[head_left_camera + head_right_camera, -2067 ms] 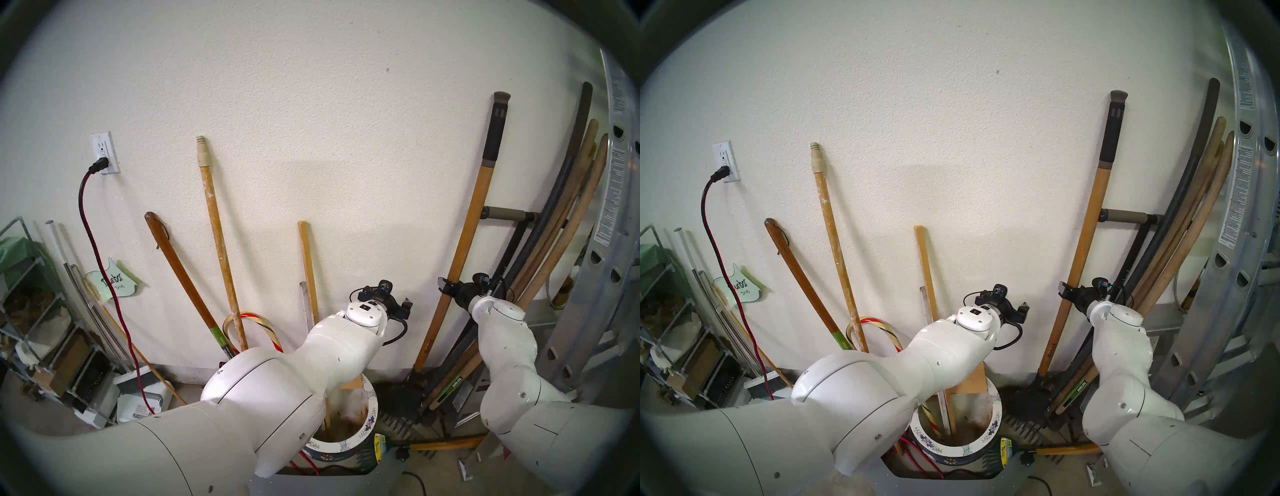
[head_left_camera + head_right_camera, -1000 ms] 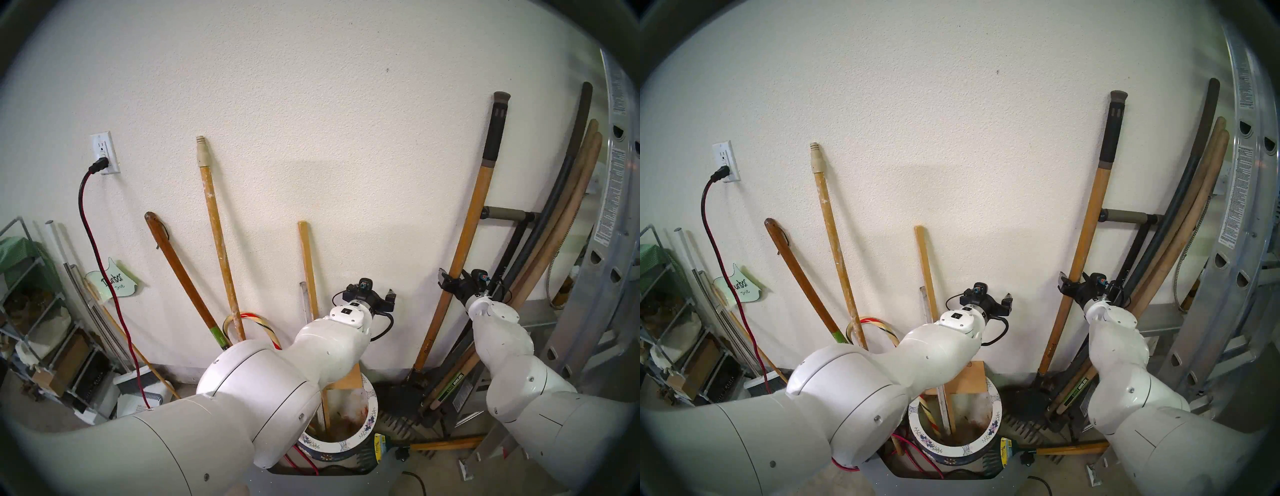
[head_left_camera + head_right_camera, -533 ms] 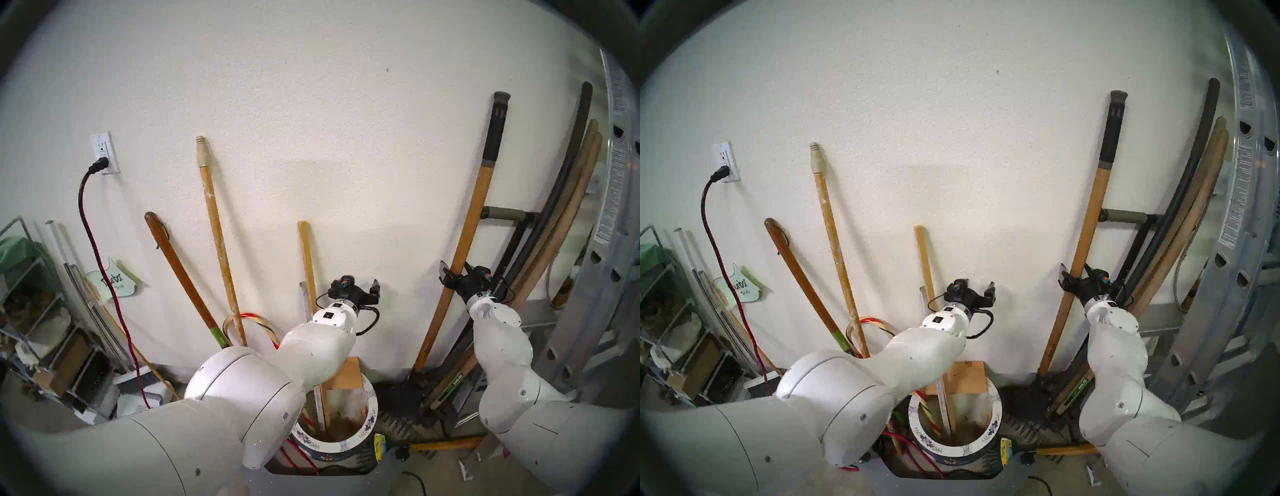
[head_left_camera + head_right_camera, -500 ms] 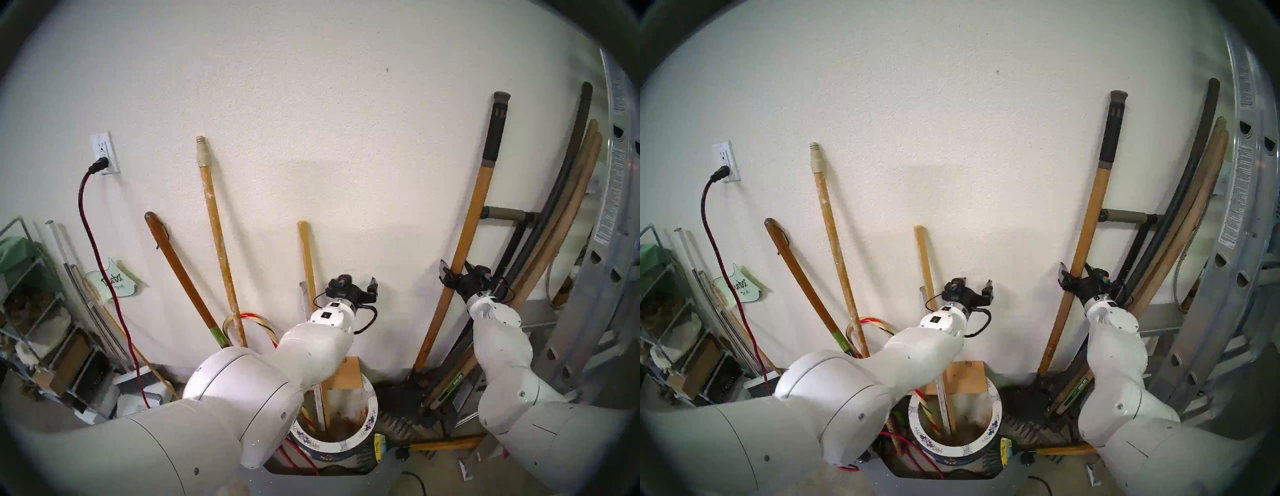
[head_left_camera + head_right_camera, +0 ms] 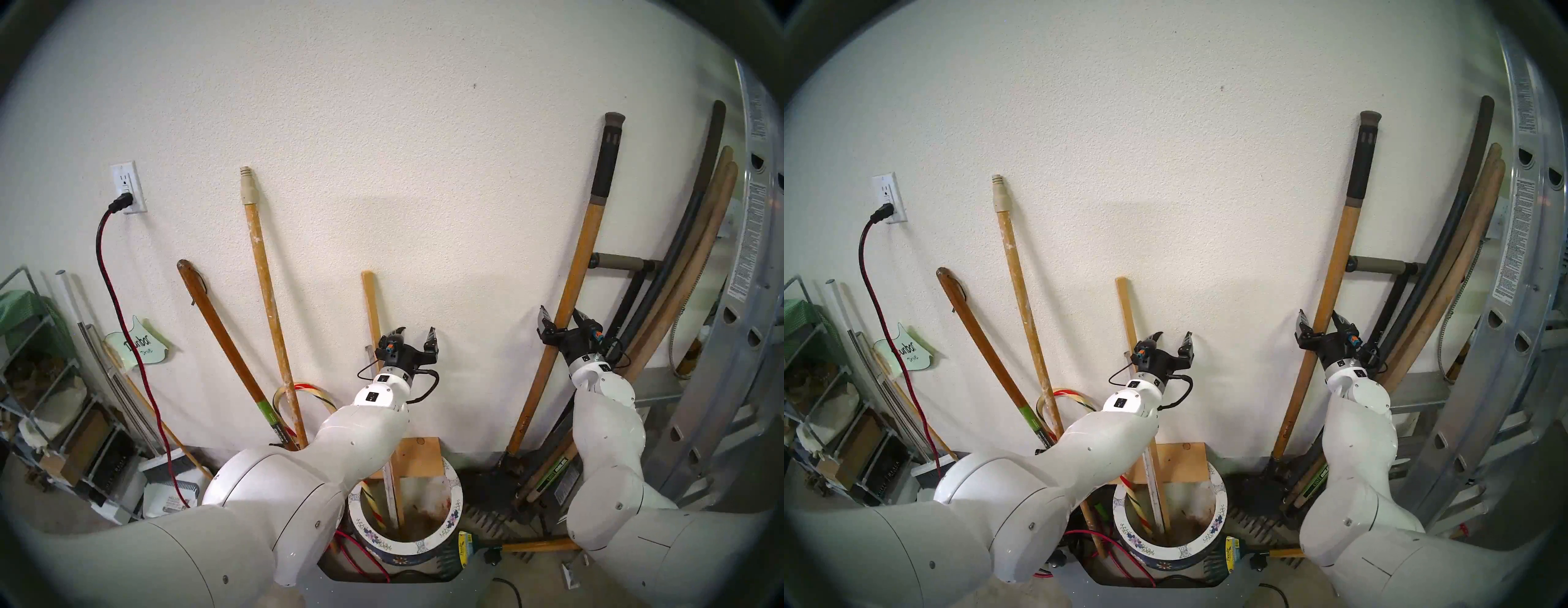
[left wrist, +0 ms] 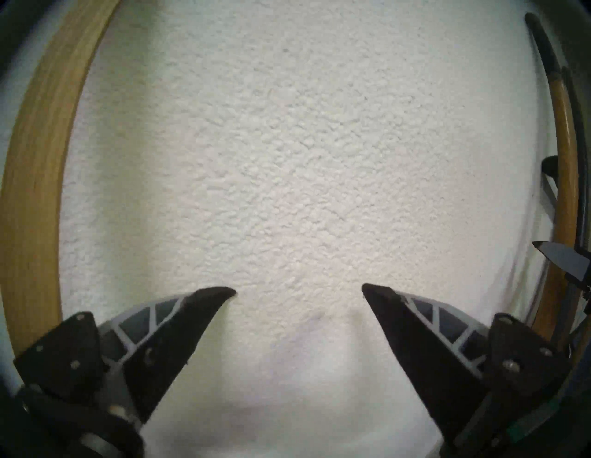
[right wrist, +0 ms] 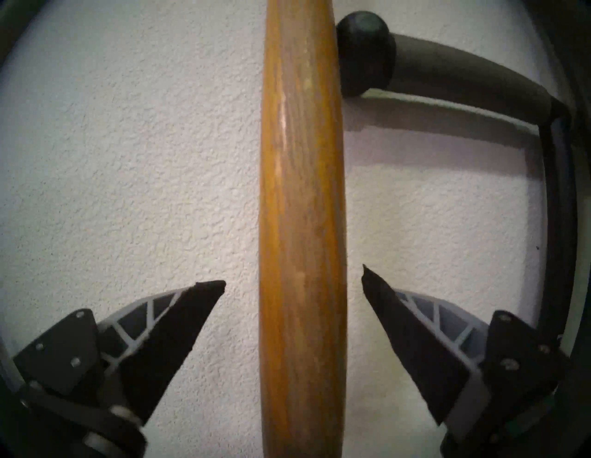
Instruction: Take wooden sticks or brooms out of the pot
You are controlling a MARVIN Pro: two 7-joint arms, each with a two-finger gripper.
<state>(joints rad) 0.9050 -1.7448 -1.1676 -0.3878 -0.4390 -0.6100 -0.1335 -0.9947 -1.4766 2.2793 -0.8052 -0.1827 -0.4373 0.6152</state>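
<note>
The thick orange-brown shaft (image 5: 581,254) with a black rubber end leans on the wall, its dark blade (image 5: 494,482) on the floor right of the pot (image 5: 457,496). My right gripper (image 5: 561,314) is open, a finger on each side of the shaft (image 7: 302,192) without touching it. The thin pale stick (image 5: 370,305) stands in the pot (image 5: 1221,505) and leans on the wall. My left gripper (image 5: 417,333) is open and empty, facing the wall just right of that stick (image 6: 35,160).
The paint-spattered pole (image 5: 263,276) and the dark brown pole with green band (image 5: 220,335) stand left of the pot, a striped cane in the pot. A wooden board (image 5: 420,458) is behind it. A bundle of handles (image 5: 687,276) and a ladder (image 5: 742,297) stand right.
My left arm has swung left and its gripper has turned to face the wall beside the thin stick. My right gripper has turned fingers-up and risen slightly along the shaft.
</note>
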